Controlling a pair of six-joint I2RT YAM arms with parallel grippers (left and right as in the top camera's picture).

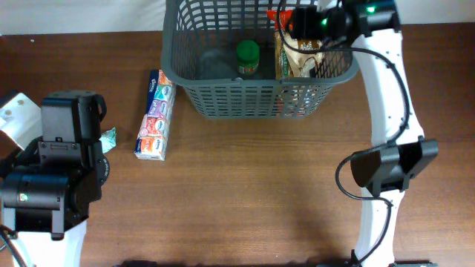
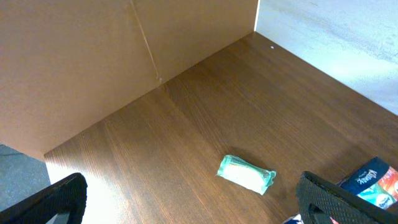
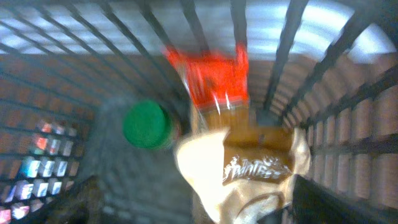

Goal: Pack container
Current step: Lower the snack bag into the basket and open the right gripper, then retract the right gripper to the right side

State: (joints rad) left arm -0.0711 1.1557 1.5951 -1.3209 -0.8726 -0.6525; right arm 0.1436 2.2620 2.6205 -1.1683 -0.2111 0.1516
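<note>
The container, a dark grey lattice basket [image 1: 223, 96], stands at the far middle of the table. Inside it are a green-lidded jar [image 1: 248, 56] and a brown and cream snack bag with a red top [image 1: 297, 59] against the right wall. My right gripper [image 1: 288, 24] is over the basket's right end, above the bag. In the right wrist view its fingers [image 3: 205, 202] are spread wide, open, with the bag [image 3: 249, 168] and the jar lid [image 3: 146, 124] below. My left gripper [image 2: 199, 211] is open and empty above the table, near a small teal packet [image 2: 246, 173].
A long multicoloured tissue pack [image 1: 155, 115] lies left of the basket, and it also shows in the left wrist view [image 2: 373, 183]. The teal packet [image 1: 109, 139] lies beside the left arm. A brown board wall [image 2: 93, 56] stands behind the table's left end.
</note>
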